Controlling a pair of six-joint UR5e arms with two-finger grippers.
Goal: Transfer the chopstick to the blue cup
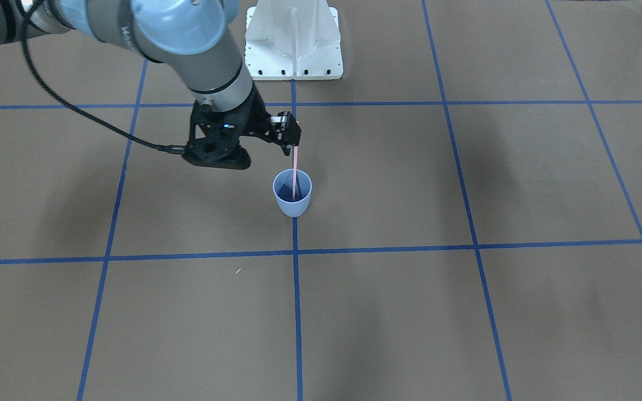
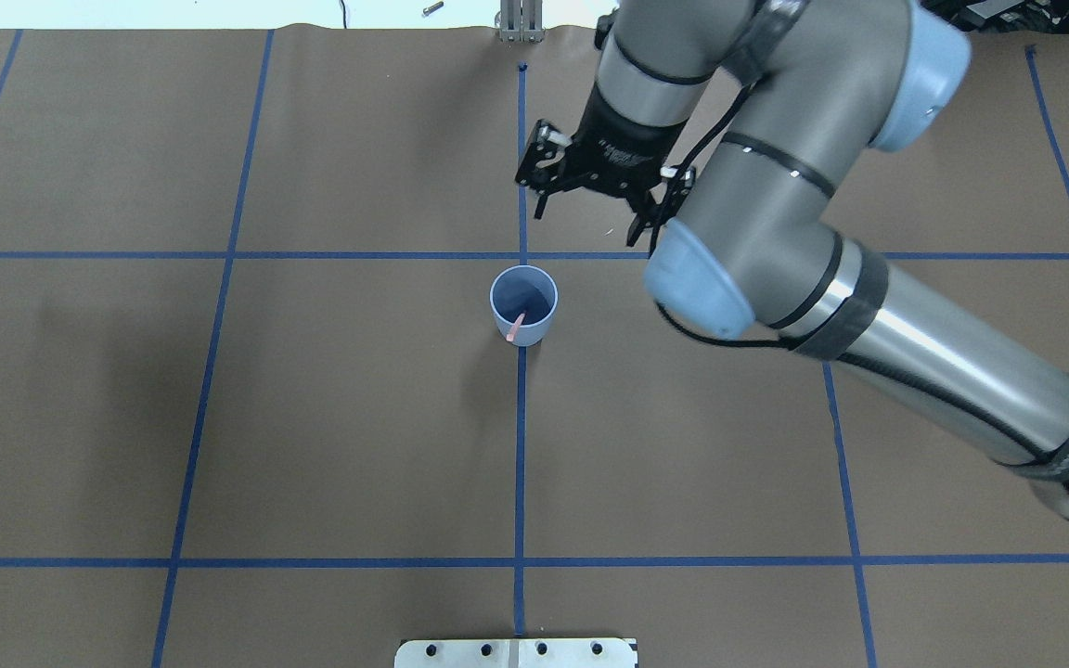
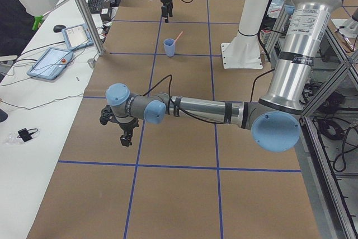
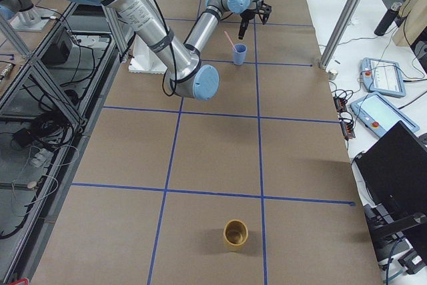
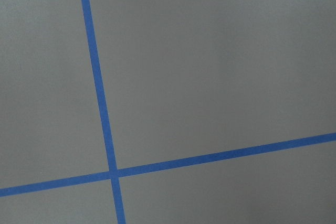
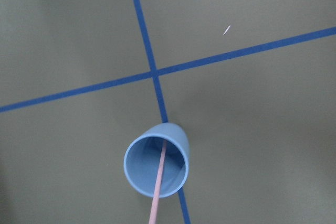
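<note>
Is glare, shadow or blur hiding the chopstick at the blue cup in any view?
Front-facing: even light, soft shadows, chopstick crisp against the blue cup. Overhead: no glare, but it foreshortens to a pink stub. Right wrist: sharp, stick cut off by the bottom edge. Side views: small but legible.

A brown surface [image 1: 388, 312] crossed by blue tape lines [image 1: 296, 312] carries a white base plate [image 1: 293, 42] on the robot's side of the right claw [image 2: 587, 221] and a tan cup [image 4: 235, 235] well apart from it.

Robotics lab; brown-papered table [image 2: 358, 417] gridded in blue tape [image 2: 520, 445], aluminium frame posts [image 3: 84, 12], teach pendants [image 3: 51, 61] on white side bench [image 3: 50, 90]
</note>
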